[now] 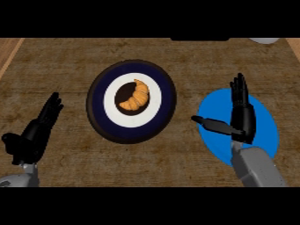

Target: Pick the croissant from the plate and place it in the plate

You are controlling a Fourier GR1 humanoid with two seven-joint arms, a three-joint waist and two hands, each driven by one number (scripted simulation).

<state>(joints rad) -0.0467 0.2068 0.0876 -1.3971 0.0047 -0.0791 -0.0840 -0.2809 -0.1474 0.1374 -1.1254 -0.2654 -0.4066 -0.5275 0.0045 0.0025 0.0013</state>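
The croissant (137, 96) lies in the dark middle of a round plate with white and dark blue rings (131, 132). This ringed plate sits on the brown desk (61, 66), near its middle. To the right of it, close by but not touching, lies a plain blue plate (212, 105). The right hand (242, 115) is above the blue plate, with its fingers straight and open and its thumb sticking out to the left. It holds nothing. The left hand (36, 132) is at the lower left, well apart from the croissant. Its fingers are open too and hold nothing.
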